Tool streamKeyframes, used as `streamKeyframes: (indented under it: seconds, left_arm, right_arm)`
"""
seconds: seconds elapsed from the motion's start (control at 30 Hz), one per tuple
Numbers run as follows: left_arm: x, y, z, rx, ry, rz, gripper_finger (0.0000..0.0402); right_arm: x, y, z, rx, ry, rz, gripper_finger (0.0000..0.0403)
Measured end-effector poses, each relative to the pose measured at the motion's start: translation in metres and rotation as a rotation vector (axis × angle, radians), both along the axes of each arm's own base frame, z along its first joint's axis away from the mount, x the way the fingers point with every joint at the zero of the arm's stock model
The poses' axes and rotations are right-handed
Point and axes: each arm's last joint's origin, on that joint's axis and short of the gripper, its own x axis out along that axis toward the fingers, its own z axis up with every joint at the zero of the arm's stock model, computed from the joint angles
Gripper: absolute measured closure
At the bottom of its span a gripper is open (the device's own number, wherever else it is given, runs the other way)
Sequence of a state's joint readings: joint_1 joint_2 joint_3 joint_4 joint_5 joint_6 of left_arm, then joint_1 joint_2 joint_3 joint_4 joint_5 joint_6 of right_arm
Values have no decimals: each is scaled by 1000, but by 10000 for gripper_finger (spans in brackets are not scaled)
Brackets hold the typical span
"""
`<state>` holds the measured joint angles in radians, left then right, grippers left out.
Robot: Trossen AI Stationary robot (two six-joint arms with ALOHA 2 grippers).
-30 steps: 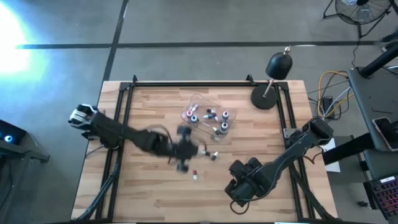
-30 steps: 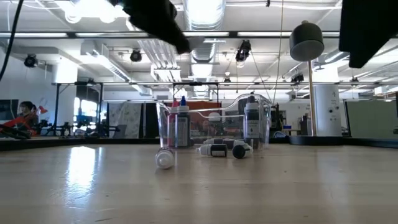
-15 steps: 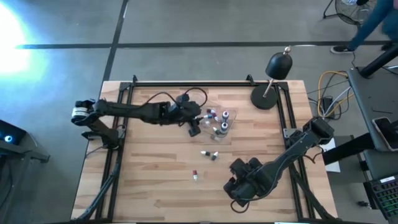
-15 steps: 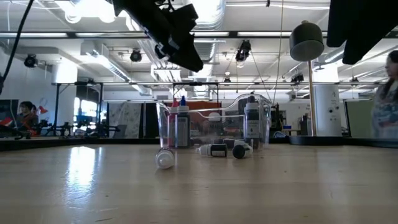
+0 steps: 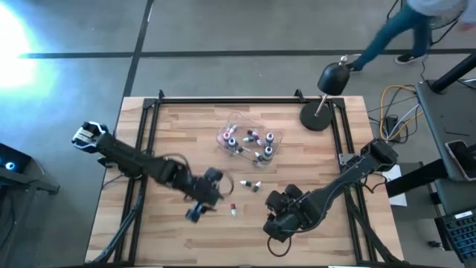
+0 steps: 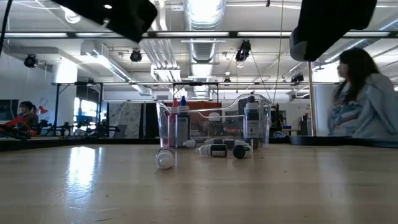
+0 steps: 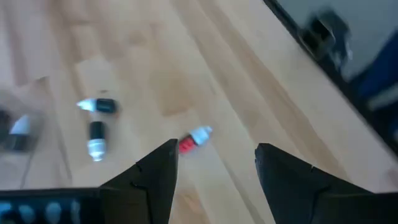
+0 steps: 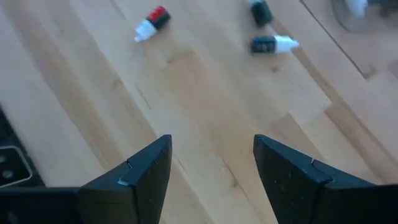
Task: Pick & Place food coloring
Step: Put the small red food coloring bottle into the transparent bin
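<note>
The food coloring bottles are partly standing in a clear tray (image 5: 249, 141) at the table's middle. A red bottle with a white cap (image 7: 194, 138) lies on its side on the wood nearer the front. Two dark bottles (image 5: 251, 184) lie between it and the tray. My left gripper (image 7: 214, 168) hovers open above the table just left of the red bottle (image 5: 233, 211). My right gripper (image 8: 211, 162) hovers open to the right of that bottle (image 8: 151, 23), with nothing between its fingers.
A black desk lamp (image 5: 327, 93) stands at the table's far right corner. Black frame rails (image 5: 149, 149) run along the left, far and right edges. A person (image 6: 360, 99) walks past beyond the far right side. Bare wood lies in front of the loose bottles.
My left gripper swung from the table's middle to the tray's left end, then back toward the near edge, and now hangs left of the red bottle. The loose bottles have stayed put. A person has come into view at the far right.
</note>
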<state>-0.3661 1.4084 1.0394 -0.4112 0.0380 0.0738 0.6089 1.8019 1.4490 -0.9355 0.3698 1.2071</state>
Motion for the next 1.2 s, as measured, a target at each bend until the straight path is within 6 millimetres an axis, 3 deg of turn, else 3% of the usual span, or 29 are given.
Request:
streamKeyframes:
  seconds: [0.1,0.23,0.57,0.8,1.2]
  left_arm:
    - [-9,-19,-18,126,-24,-76,214]
    - [-6,-32,-37,267,-143,-126,213]
    - [40,-39,-82,350,-148,-275,213]
    - [64,-32,-99,421,-30,-344,213]
    - [81,-1,-106,319,109,-348,216]
  right_arm:
    - [4,0,1,-7,-17,47,184]
    - [4,-1,1,-7,-19,49,184]
    - [-2,8,0,103,20,-2,184]
    - [-7,15,0,137,17,-47,184]
    - [-9,18,0,137,12,-54,184]
